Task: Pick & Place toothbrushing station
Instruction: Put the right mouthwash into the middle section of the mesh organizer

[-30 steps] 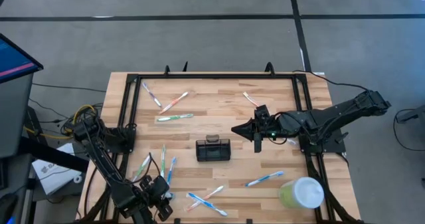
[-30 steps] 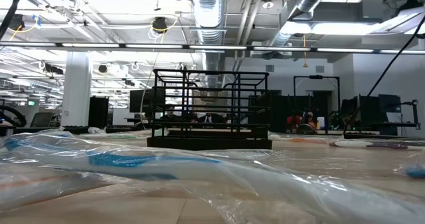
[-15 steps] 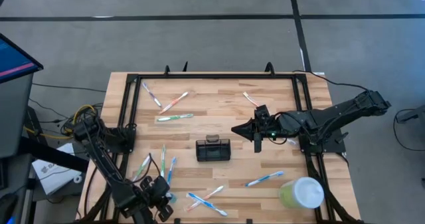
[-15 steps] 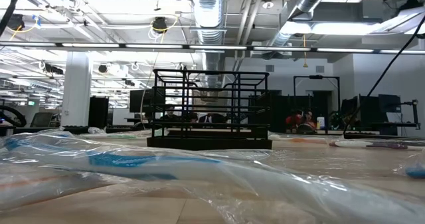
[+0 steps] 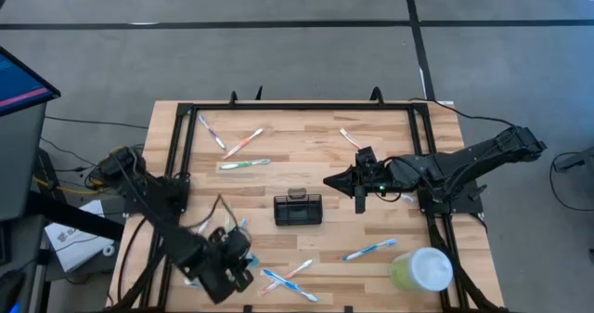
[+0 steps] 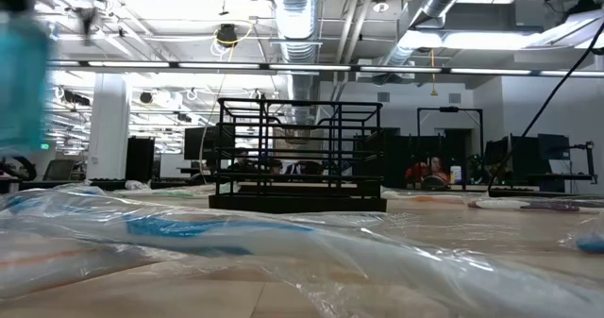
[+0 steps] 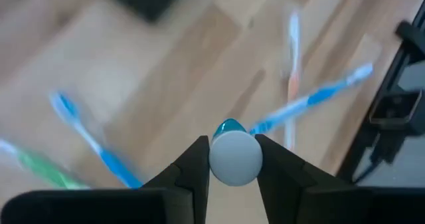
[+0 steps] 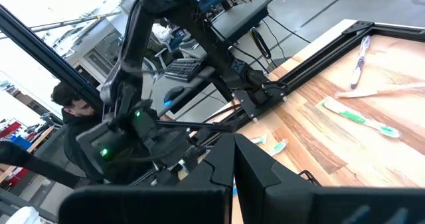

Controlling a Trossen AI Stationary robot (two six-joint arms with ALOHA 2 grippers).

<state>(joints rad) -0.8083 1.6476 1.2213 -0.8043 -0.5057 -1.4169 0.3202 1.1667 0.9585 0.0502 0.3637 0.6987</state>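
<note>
The toothbrushing station [image 5: 298, 209], a small black box-shaped holder, stands at the table's middle; the low view shows it as a black cage [image 6: 300, 153]. My left gripper [image 5: 239, 244] hovers near the front left, shut on a small bottle or tube with a white rounded end and a teal part beyond it. Right of the holder my right gripper [image 5: 358, 189] hangs above the table, shut and holding nothing; its fingers [image 8: 226, 167] show in its own wrist view. My left gripper pinches the bottle or tube between its two fingers [image 7: 194, 167], one on each side of the white rounded end [image 7: 232, 169]. The bottle or tube is seen end-on, running along the fingers. They slant down from the near left. The bottle or tube is clear of the table.
Loose toothbrushes lie about: at the far left [image 5: 243, 143], the far middle [image 5: 349, 138], the near middle [image 5: 288, 280] and the near right [image 5: 369, 250]. A pale green cup with a white lid [image 5: 422, 271] stands at the near right corner. A black rail frame [image 5: 297, 107] borders the table.
My left gripper has risen from the table's near-left corner and gone toward the far and right, toward the holder, with the small bottle or tube between its fingers, lifted clear of the wood. A blue blur has come into the low view's upper left.
</note>
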